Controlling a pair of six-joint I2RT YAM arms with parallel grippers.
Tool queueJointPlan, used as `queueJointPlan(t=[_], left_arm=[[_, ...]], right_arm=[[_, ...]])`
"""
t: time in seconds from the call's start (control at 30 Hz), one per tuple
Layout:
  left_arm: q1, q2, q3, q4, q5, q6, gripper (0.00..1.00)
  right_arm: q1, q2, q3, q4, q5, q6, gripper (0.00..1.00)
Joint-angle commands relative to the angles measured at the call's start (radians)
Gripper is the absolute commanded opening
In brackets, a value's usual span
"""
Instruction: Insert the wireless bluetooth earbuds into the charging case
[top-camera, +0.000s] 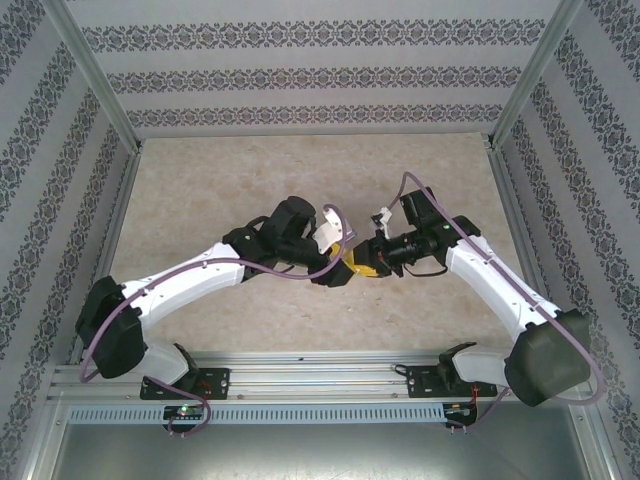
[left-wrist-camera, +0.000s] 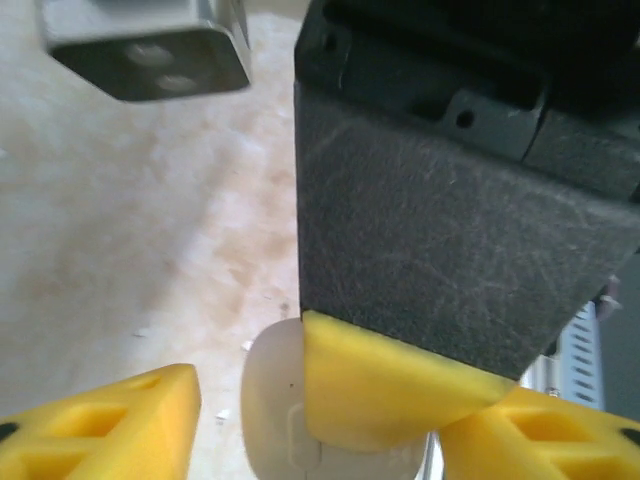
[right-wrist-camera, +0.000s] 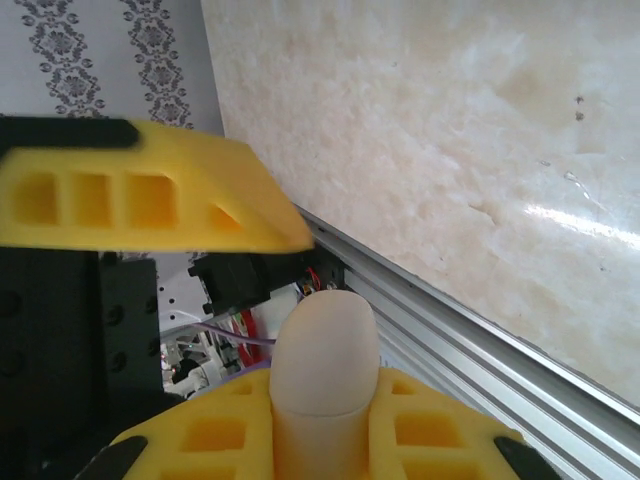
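Observation:
The charging case (right-wrist-camera: 325, 350), a small glossy white pebble, stands between the yellow fingers of my right gripper (right-wrist-camera: 325, 435), which is shut on it. In the left wrist view the case (left-wrist-camera: 268, 400) shows partly behind one of the right gripper's yellow fingertips (left-wrist-camera: 385, 385). My left gripper (left-wrist-camera: 320, 440) is open, its fingers standing apart on either side of the case without touching it. From above, both grippers meet over the table's middle, left gripper (top-camera: 338, 262) and right gripper (top-camera: 366, 266). One left finger (right-wrist-camera: 140, 195) hangs above the case. The earbuds are out of view.
The beige marble-patterned table (top-camera: 250, 190) stretches behind the grippers. An aluminium rail (top-camera: 320, 375) runs along the near edge by the arm bases. Patterned walls (top-camera: 300, 75) and metal frame posts close in the back and sides.

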Motion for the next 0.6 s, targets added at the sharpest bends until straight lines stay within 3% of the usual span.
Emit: queueJointPlan(t=[0.0,0.07,0.17,0.33,0.57], left_arm=[[-0.011,-0.107,0.021,-0.041,-0.176,0.015,0.75],[-0.003,-0.158,0.015,-0.036,-0.252,-0.023,0.79],[0.035,-0.22,0.013,-0.015,-0.274,-0.136,0.81],[0.122,-0.264,-0.007,0.093,-0.191,-0.439,0.78],[0.145,-0.237,-0.04,0.309,-0.093,-0.686,0.77]], right_arm=[[-0.021,-0.062,-0.013,0.125,0.024,0.08,0.06],[-0.036,-0.093,-0.018,0.174,0.044,0.111,0.06],[-0.059,-0.131,-0.019,0.248,0.067,0.139,0.06],[-0.079,-0.15,-0.007,0.438,0.056,0.222,0.05],[-0.086,-0.108,0.042,0.718,0.028,0.36,0.04]])
